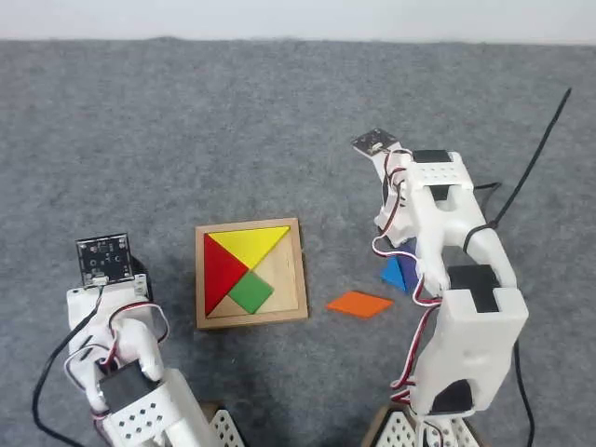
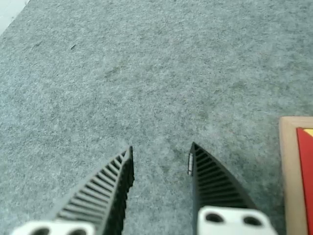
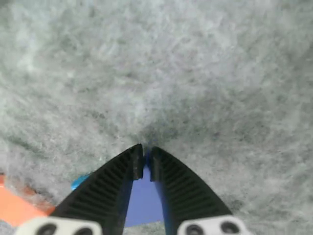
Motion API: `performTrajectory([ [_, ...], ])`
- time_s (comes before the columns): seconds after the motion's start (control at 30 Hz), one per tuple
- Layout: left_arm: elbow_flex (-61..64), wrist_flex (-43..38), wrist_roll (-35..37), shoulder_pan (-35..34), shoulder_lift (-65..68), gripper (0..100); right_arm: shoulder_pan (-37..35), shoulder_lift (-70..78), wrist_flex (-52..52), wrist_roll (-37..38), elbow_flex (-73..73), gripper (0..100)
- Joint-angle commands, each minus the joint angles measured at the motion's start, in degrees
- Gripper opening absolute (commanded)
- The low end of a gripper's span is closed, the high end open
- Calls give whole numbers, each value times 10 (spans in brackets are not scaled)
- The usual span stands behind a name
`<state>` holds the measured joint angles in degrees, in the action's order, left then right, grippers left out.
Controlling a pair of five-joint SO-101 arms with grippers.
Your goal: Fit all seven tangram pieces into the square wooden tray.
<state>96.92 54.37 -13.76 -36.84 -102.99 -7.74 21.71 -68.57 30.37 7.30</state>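
Grey felt-covered table (image 1: 140,121), with a pale strip of background past its far edge. The square wooden tray (image 1: 200,279) sat mid-table with three pieces seated in it: yellow triangle (image 1: 250,244), red triangle (image 1: 222,272), green square (image 1: 250,292). Bare wood showed along the tray's side facing the right arm (image 1: 470,317) and in the near corner on that side.

Right jaws were low over the felt and pressed almost together, at the corner of an indigo piece (image 3: 142,200). In the right wrist view the piece ran back from the tips between the two fingers, so it was probably roughly flat, broad face up. I could not tell whether it was clear of the felt. A lighter blue triangle (image 1: 395,273) lay just beside the jaws. The orange parallelogram (image 1: 359,304) lay flat on the table between those pieces and the tray, its long axis running roughly toward the tray.

Left jaws were spread with nothing between them, over bare felt. The tray's rim (image 2: 288,171) sat at the edge of the left wrist view, apart from the tips.

Judgement: the right arm was the nearer one for the loose pieces. The tray lay to that arm's left, its open side facing the jaws, with the orange parallelogram in the straight path. The carry would likely need to pass over that piece, and the indigo piece would have to be turned to match the bare corner
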Motion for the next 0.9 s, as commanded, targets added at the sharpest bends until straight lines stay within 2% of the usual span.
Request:
performTrajectory([
  [0.0,-7,4,-6,4,-13,177,9,-40,-3,-5,-15,6],
  [0.3,-7,4,-6,4,-13,177,42,-133,-38,-16,-17,11],
  [0.37,-7,4,-6,4,-13,177,50,-162,-78,-26,-17,48],
  [0.43,-7,4,-6,4,-13,177,51,-182,-102,-28,-2,132],
  [0.57,-7,4,-6,3,-13,177,23,-208,-80,-25,84,269],
  [0.73,-7,4,-6,3,-13,177,0,-208,-22,-74,179,277],
  [0.87,-7,5,-6,3,-13,177,7,-208,1,-73,214,277],
])
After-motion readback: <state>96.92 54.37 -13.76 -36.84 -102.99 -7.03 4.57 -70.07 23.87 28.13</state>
